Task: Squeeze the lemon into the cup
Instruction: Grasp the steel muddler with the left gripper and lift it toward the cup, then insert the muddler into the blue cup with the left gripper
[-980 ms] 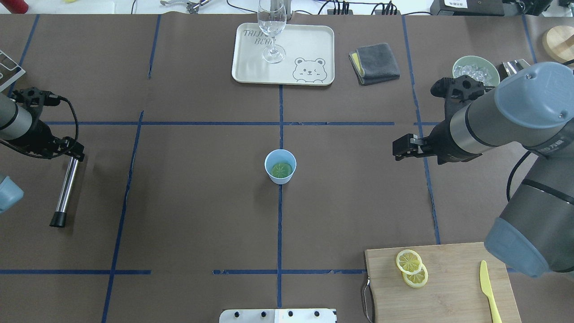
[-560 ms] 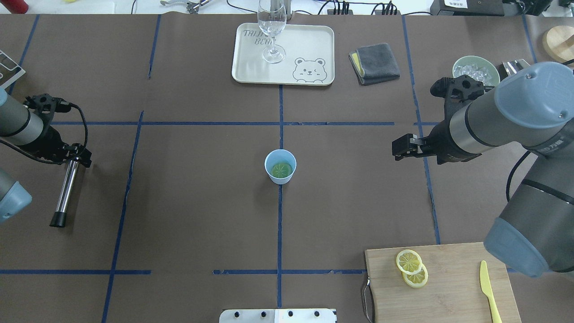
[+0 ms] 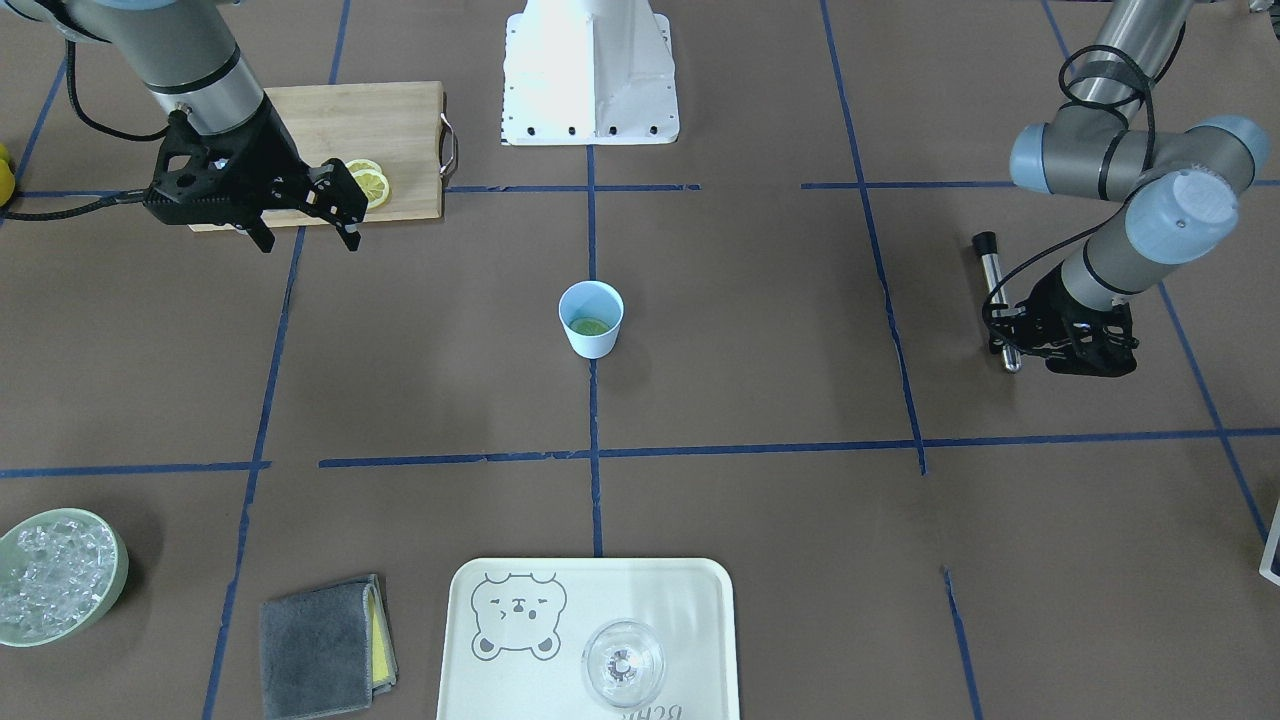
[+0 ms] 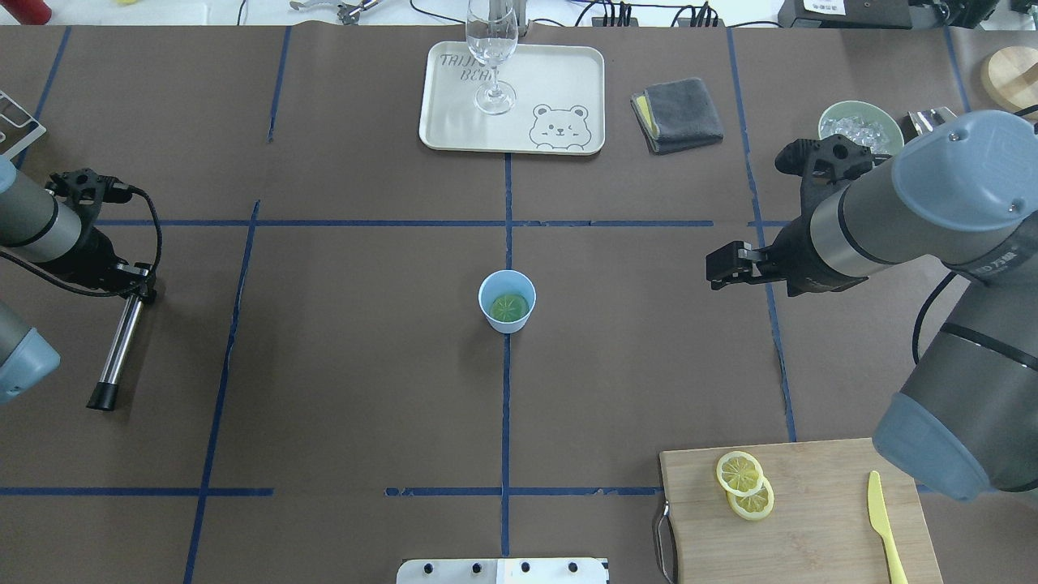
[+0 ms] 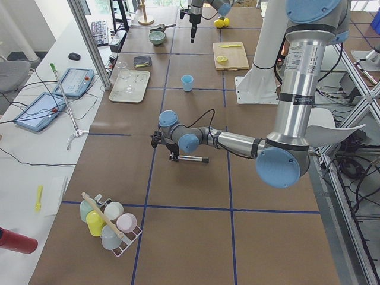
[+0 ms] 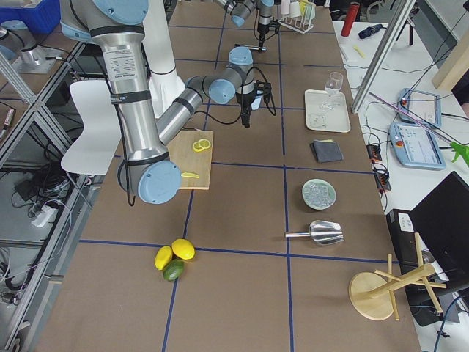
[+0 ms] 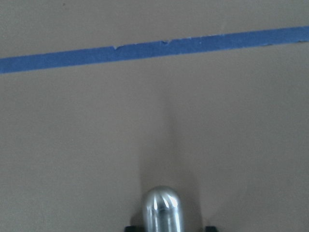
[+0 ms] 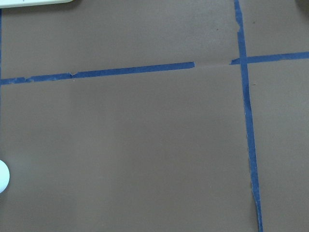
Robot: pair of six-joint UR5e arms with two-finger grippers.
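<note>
one cup (image 4: 507, 301), three lemon slices (image 4: 739, 472) (one inside)

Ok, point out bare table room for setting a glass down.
Bare room lies between the small light-blue cup and the cream bear tray, and from the cup left to the steel rod. Crowded: the wooden cutting board with lemon slices.

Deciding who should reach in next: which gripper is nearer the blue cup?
Right. The right gripper hovers off the right side of the cup; the left gripper is much farther off, on its left.
</note>
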